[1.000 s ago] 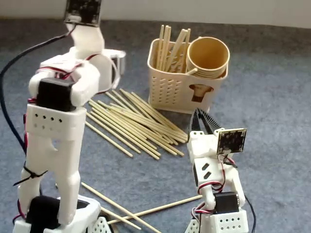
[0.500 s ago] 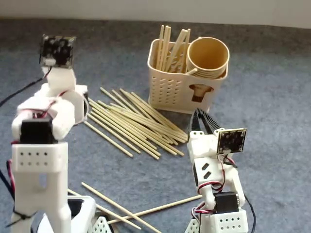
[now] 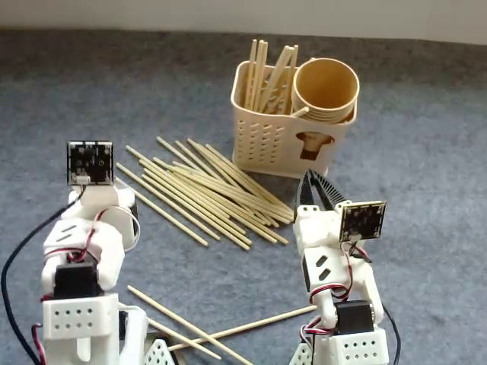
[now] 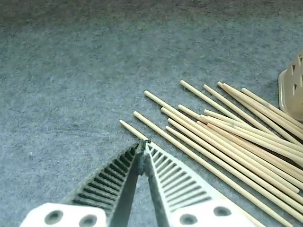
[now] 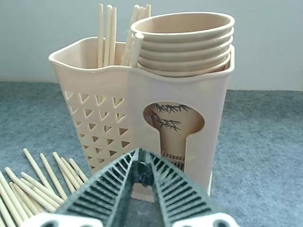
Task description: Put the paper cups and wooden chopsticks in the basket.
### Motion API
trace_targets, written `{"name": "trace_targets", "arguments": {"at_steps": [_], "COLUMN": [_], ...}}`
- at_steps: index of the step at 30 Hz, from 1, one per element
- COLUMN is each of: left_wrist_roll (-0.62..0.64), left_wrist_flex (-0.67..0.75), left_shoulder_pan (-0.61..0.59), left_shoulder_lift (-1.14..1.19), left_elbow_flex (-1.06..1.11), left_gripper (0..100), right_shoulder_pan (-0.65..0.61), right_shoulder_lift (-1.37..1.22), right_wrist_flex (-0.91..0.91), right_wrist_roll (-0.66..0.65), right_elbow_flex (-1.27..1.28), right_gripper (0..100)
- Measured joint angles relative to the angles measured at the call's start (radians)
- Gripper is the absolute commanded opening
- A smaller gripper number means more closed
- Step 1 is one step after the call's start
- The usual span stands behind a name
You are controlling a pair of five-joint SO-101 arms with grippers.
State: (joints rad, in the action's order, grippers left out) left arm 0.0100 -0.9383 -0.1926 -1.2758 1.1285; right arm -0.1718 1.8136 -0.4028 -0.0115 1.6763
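A cream plastic basket (image 3: 283, 141) stands at the back of the grey carpet. It holds a stack of paper cups (image 3: 326, 90) and several upright wooden chopsticks (image 3: 266, 70). More chopsticks (image 3: 205, 194) lie fanned on the carpet in front of it. My left gripper (image 4: 143, 146) is shut and empty, its tips well above the far left end of the outermost chopstick (image 4: 135, 131) in that pile (image 4: 227, 137). My right gripper (image 3: 310, 186) is shut and empty, pointing at the basket (image 5: 94, 104) front, a short way off. The cups (image 5: 184, 42) sit nested inside.
A few loose chopsticks (image 3: 205, 331) lie crossed on the carpet between the two arm bases. The left arm (image 3: 84, 251) is folded low at the front left. Open carpet lies left of the pile and right of the basket. A corner of the basket (image 4: 293, 94) is in the left wrist view.
The left arm has drawn back from near the basket toward the front left and dropped lower over the pile's left end. The right arm has not moved.
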Motion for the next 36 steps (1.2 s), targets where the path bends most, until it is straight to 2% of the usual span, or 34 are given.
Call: {"name": "trace_targets", "arguments": {"at_steps": [14,25,36], "left_wrist_roll": [0.000,0.002,0.000], "left_wrist_flex": [0.003,0.003,-0.008], "left_shoulder_pan": [-0.003,-0.002,-0.003], "left_shoulder_lift": [-0.509,-0.531,-0.531], "left_elbow_flex": [0.384,0.543,0.546], "left_gripper": [0,0,0], "right_shoulder_pan": [0.000,0.000,0.000], "right_shoulder_lift": [0.000,0.000,0.000], "right_wrist_flex": [0.000,0.000,-0.005], "right_wrist_roll": [0.000,0.000,0.000], "right_elbow_flex": [0.000,0.000,0.000], "right_gripper": [0.6,0.6,0.5]}}
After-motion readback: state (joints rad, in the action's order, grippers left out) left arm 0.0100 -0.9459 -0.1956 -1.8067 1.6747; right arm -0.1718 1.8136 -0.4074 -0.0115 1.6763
